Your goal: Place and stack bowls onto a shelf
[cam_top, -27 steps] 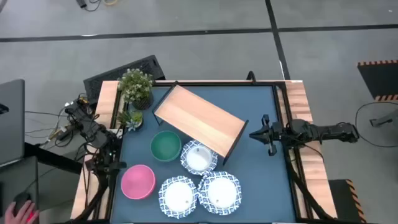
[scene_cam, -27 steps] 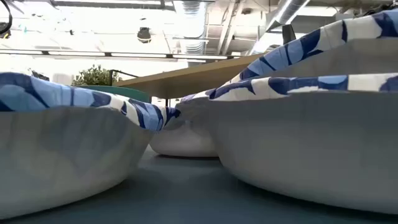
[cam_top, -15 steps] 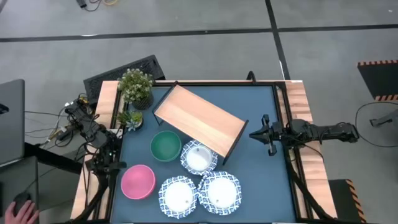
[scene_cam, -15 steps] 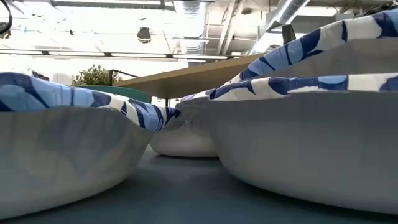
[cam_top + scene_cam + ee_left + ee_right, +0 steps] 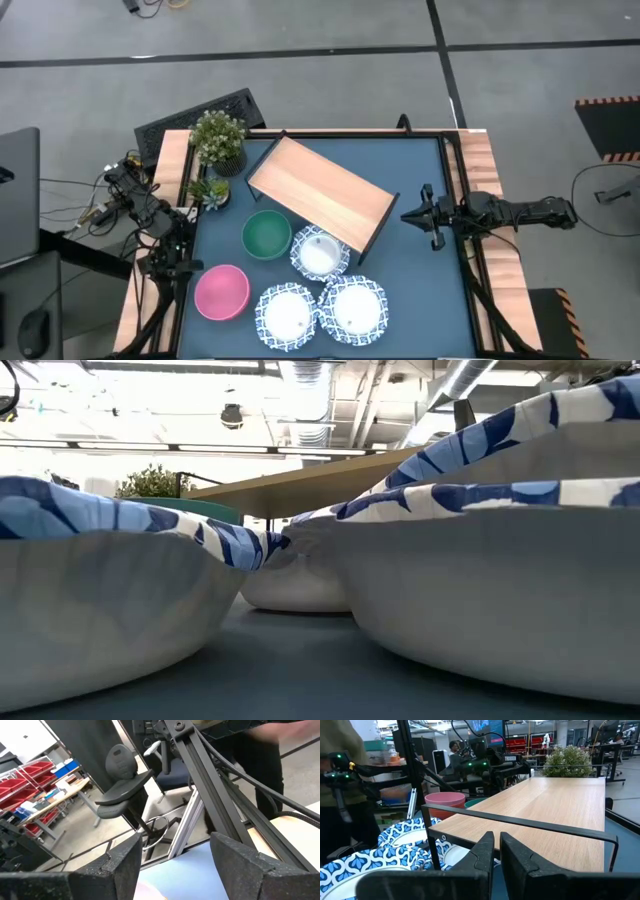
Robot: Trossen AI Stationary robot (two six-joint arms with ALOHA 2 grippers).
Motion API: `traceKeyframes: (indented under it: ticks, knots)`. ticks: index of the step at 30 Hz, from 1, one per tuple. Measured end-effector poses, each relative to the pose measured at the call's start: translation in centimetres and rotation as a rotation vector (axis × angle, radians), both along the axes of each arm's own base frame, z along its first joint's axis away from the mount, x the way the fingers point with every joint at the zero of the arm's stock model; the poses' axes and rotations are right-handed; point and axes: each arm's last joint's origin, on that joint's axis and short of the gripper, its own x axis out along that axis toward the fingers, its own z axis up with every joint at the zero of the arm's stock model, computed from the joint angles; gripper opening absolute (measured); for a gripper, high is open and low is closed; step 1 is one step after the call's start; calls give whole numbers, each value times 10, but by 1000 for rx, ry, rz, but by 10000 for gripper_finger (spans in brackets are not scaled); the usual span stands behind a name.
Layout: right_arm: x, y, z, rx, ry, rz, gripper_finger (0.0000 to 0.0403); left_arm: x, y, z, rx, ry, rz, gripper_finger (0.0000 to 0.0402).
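overhead and wrist views of a dark blue counter with both arms parked at its edges. the shelf, a light-wood board on thin black legs, stands diagonally across the middle of the counter with nothing on it. the bowls lie in a cluster on the near side of it: the green bowl just beside the shelf's long edge, the pink bowl near the counter's left border, one patterned bowl partly tucked under the shelf edge, and two more patterned bowls touching or nearly touching each other in the front row; the low view is too crowded to settle it. two potted plants stand by the shelf's far left corner. the left gripper rests at the left edge, its jaws spread wide and holding nothing. the right gripper hangs at the right edge facing the shelf end, its jaws closed together and empty.
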Motion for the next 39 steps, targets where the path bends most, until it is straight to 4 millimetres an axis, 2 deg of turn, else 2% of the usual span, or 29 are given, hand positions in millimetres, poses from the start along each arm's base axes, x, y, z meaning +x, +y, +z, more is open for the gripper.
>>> traceKeyframes:
  ticks: [15, 23, 27, 31, 35, 37, 39]
  knots:
    - [0, 0, 0, 0, 0, 0, 58, 0, 0, 0, 3, -15, 9, 221]
    - [0, 0, 0, 0, 1, 0, 58, 7, 1, 1, 52, -206, 216, 221]
    - [0, 0, 0, 0, 0, 0, 58, 11, 3, 1, 82, -234, 365, 221]
    - [0, 0, 0, 0, 1, 0, 58, 15, 5, 3, 5, -68, 537, 221]
    - [0, -2, 1, 2, -6, -33, 58, 16, 7, 0, -11, 63, 633, 221]
    - [0, -3, 1, 3, -9, -49, 58, 17, 8, -1, -2, 87, 662, 221]
    - [0, -3, 1, 2, -8, -55, 58, 19, 11, -1, 15, 55, 768, 221]
